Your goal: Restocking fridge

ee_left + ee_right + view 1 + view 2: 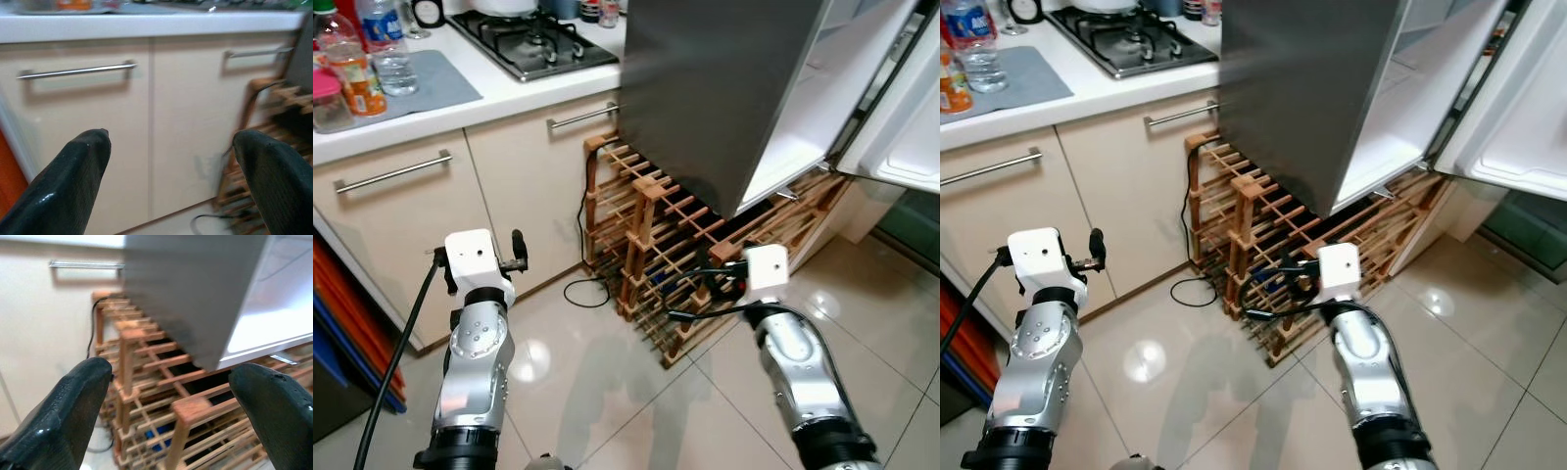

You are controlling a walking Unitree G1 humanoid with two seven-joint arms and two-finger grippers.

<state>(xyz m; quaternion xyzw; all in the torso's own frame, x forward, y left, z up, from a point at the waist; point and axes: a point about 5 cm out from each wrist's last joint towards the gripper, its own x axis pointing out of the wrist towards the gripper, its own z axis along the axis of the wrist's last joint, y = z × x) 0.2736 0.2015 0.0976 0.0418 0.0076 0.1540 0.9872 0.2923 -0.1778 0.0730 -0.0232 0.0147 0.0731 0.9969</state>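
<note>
The steel-grey fridge [715, 88] stands at the right with its door [911, 137] swung open, showing a white inner floor [803, 137]. Drinks stand on the counter at the far left: a clear water bottle [386, 49], an orange drink bottle [354, 73] and a pink-lidded jar [327, 100]. My left gripper [170, 134] is open and empty, held low and facing the beige cabinet doors [195, 122]. My right gripper [170, 367] is open and empty, pointing at the wooden rack [146, 352] under the fridge.
A gas hob [533, 41] sits on the white counter [509, 93] beside a grey mat [435, 83]. The wooden wine rack [656, 245] fills the space below the fridge, with a black cable [587, 292] on the glossy tiled floor [607, 392]. Orange and blue panels [342, 313] lean at the left.
</note>
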